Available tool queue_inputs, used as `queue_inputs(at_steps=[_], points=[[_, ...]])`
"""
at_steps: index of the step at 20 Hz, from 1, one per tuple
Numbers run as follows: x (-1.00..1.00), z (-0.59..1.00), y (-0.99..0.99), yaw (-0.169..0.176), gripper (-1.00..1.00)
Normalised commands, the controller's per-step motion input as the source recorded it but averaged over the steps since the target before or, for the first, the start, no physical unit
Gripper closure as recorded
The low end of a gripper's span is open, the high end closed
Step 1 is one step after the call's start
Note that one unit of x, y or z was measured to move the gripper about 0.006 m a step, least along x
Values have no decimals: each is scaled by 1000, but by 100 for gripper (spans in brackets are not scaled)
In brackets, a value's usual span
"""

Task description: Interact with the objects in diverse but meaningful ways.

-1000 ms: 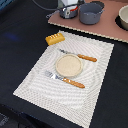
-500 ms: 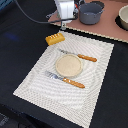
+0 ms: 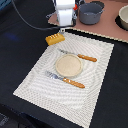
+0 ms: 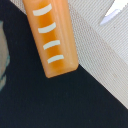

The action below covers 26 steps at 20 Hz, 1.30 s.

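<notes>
- Gripper (image 3: 64, 26) hung just above the bread loaf (image 3: 55, 38); you couldn't tell from either view whether the claw was spread or clenched, fingertips weren't visible.
- Loaf lay at the placemat (image 3: 95, 95) corner, half on the black tablecloth (image 3: 20, 55); the wrist view showed its white slashes (image 4: 52, 45) clearly.
- Blue-grey pot (image 3: 91, 13) sat on the pink board (image 3: 107, 27), to the exterior view's right of the arm.
- Plate (image 3: 67, 65) sat mid-mat between knife (image 3: 80, 56) and fork (image 3: 66, 80).
</notes>
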Motion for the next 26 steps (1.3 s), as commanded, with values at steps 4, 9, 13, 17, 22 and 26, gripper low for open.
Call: queue_inputs(at_steps=[4, 9, 13, 17, 22, 26], points=[[-309, -452, 0, 12, -100], [-363, -483, 0, 15, -100], [-406, -471, 40, 36, -100], [-401, -455, 75, 37, -100], [-594, -403, 215, 39, -100], [-677, -291, 306, 47, -100]])
